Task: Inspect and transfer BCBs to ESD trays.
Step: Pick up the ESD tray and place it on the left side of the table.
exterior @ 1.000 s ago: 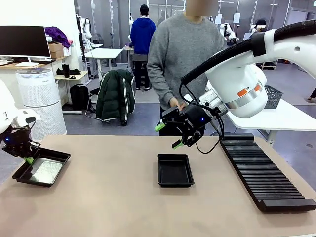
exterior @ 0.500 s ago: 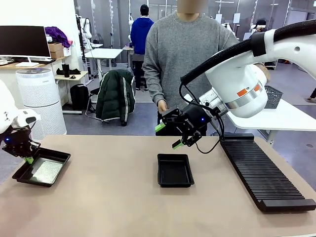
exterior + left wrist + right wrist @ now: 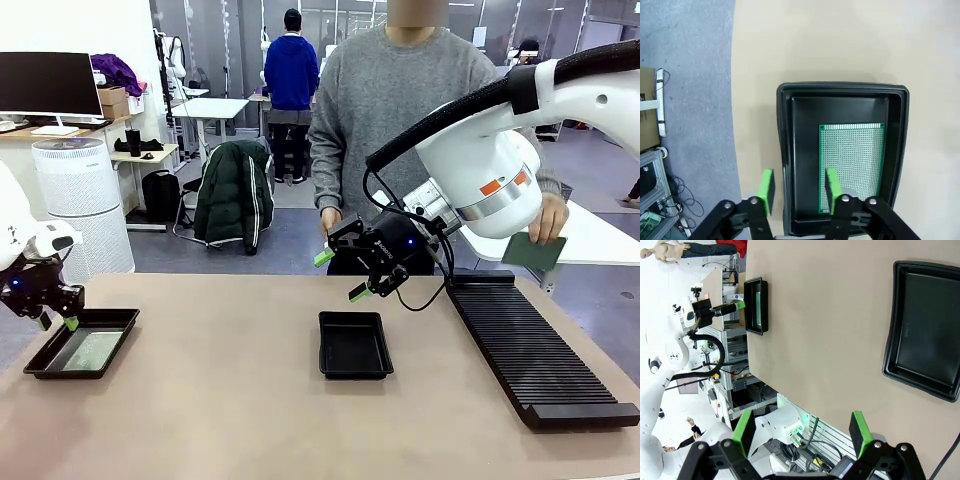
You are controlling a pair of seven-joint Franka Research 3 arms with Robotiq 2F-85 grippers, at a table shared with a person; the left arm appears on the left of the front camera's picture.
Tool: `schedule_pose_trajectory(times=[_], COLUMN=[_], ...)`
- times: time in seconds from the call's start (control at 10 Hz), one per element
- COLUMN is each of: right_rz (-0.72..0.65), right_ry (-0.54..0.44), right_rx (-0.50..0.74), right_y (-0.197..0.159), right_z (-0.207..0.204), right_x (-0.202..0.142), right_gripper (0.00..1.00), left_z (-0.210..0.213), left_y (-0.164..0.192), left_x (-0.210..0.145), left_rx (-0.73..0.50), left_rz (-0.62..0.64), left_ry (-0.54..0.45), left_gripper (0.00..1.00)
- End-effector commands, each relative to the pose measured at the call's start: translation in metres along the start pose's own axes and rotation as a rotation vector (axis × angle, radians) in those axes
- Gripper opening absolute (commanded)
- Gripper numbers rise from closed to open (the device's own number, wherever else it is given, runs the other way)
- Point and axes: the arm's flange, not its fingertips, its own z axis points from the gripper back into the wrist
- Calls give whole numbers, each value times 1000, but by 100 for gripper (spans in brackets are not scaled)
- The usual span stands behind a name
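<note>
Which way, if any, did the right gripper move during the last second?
No. The right gripper is in the same place in the front view, open, just above the far left corner of the middle ESD tray.

I read two trays, both black, shallow and flare-rimmed, resting flat on the worktop (image 3: pixel 220 400) and well apart. The left ESD tray (image 3: pixel 118 318) holds one BCB (image 3: pixel 852 160). This board is green with its perforated grid face up, and it lies flat on the tray floor against one long wall. The centre ESD tray (image 3: pixel 352 318) shows a bare black floor. A second BCB (image 3: pixel 533 253), darker green, hangs slightly tilted in a person's hand (image 3: pixel 548 218) at far right.
</note>
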Motion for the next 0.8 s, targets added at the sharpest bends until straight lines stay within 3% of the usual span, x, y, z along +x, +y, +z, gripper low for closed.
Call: schedule_pose_trajectory(times=[0.0,0.1,0.7], right_rz=[0,0,0], right_ry=[4,4,4], right_rx=[-8,-8,-8], right_y=[0,0,0], right_z=[-1,-1,-1], right_x=[0,0,0], right_gripper=[100,100,100], left_z=[2,4,6], left_y=[0,0,0], left_x=[-2,-2,1], left_rx=[-15,-15,1], left_rz=[18,16,-1], left_ry=[-6,-8,-13], left_gripper=[90,100,100])
